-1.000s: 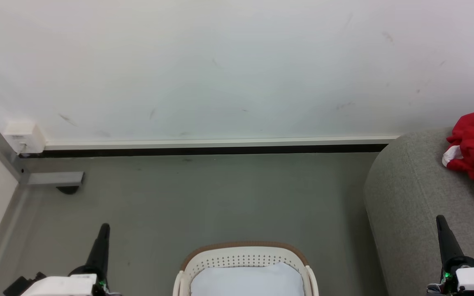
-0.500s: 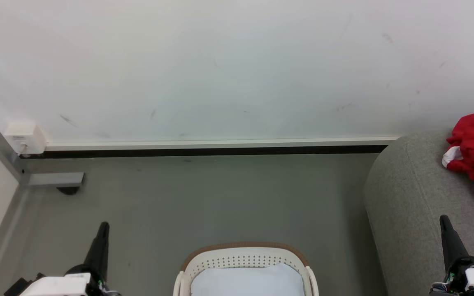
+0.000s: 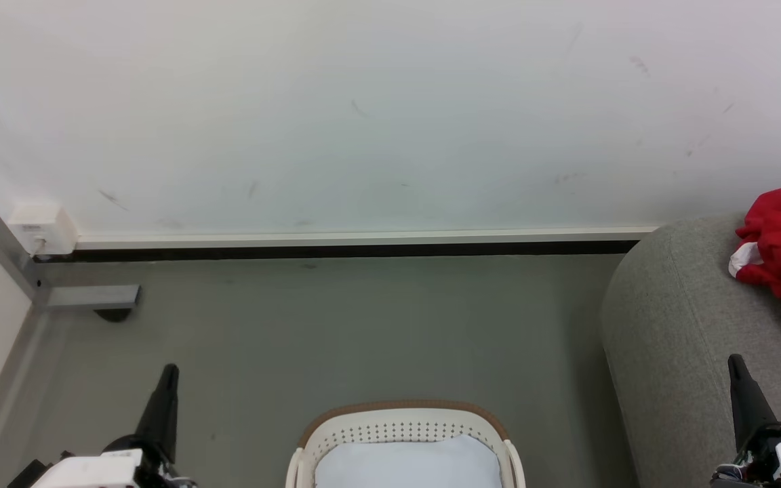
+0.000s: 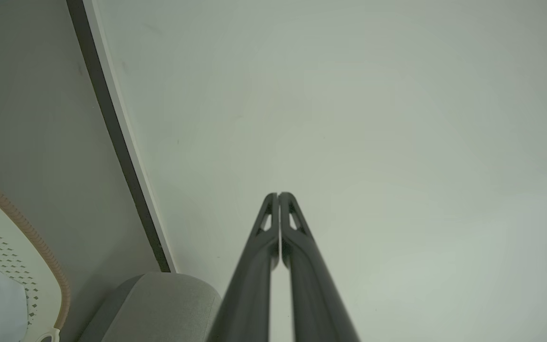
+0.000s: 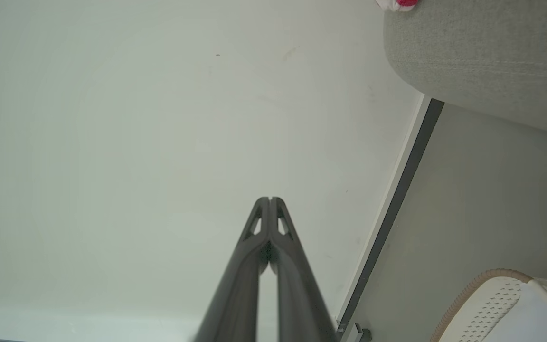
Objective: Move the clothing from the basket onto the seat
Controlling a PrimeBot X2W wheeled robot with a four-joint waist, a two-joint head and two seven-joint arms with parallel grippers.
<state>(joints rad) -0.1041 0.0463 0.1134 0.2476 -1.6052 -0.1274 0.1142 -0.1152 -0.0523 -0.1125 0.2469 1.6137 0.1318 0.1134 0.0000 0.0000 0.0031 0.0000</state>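
Here, red clothing [image 3: 780, 251] lies heaped on the grey seat [image 3: 675, 325], and the visible far end of the cream basket [image 3: 404, 427] holds just a pale sheet [image 3: 407, 464], so the transfer appears largely done; left gripper [image 3: 170, 371] and right gripper [image 3: 735, 360], jaws pressed together, hold nothing

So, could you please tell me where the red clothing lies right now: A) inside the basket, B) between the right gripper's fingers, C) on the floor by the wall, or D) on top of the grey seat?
D: the red clothing lies heaped on the seat, well away from the basket.
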